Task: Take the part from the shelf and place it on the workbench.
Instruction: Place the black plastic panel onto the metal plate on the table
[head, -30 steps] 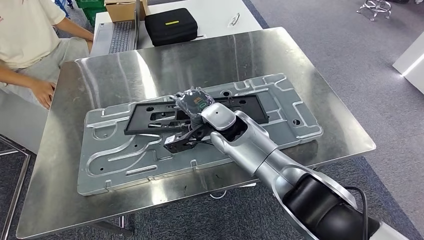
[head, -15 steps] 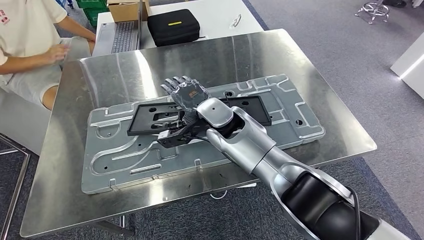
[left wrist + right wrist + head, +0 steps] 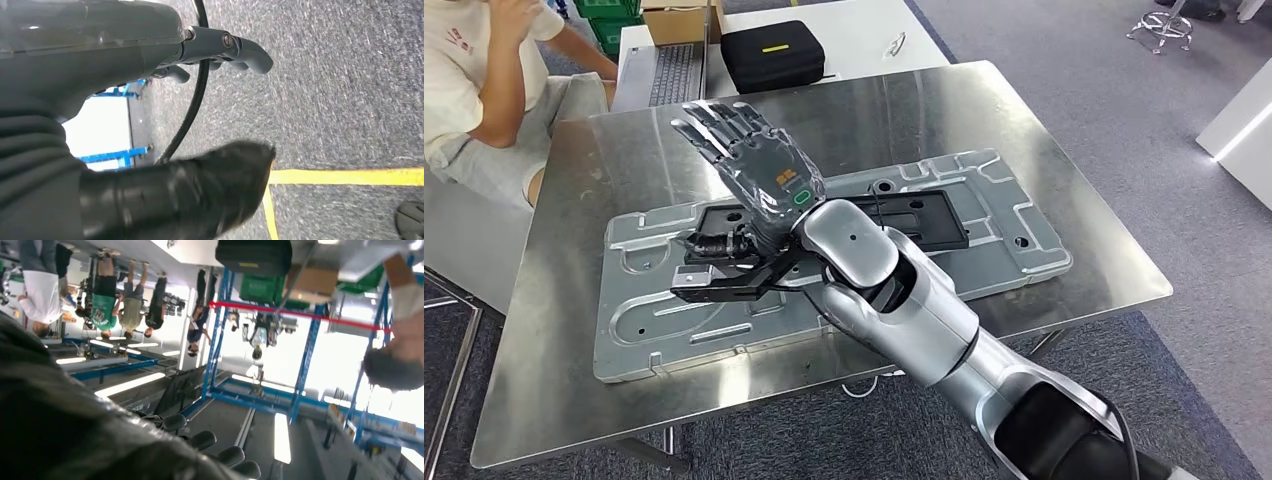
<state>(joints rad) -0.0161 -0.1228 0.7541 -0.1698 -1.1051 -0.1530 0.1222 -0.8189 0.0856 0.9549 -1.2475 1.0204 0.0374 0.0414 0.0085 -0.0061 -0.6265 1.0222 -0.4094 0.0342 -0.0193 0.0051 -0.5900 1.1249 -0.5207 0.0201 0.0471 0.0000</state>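
Part count first: you have one flat black part point(image 3: 914, 217) lying across one embossed silver panel point(image 3: 1014, 240), which rests on the single steel workbench point(image 3: 564, 380). Your right hand point(image 3: 754, 160) is raised above the part's left end, fingers point(image 3: 714, 125) spread and straight, holding nothing, the silver arm point(image 3: 894, 290) reaching in from the near right; your left hand point(image 3: 220, 50) hangs over the grey carpet with fingers loosely curled on nothing. Farther back you can see one black case point(image 3: 772, 54), one laptop point(image 3: 667, 72) and one seated person point(image 3: 484, 90).
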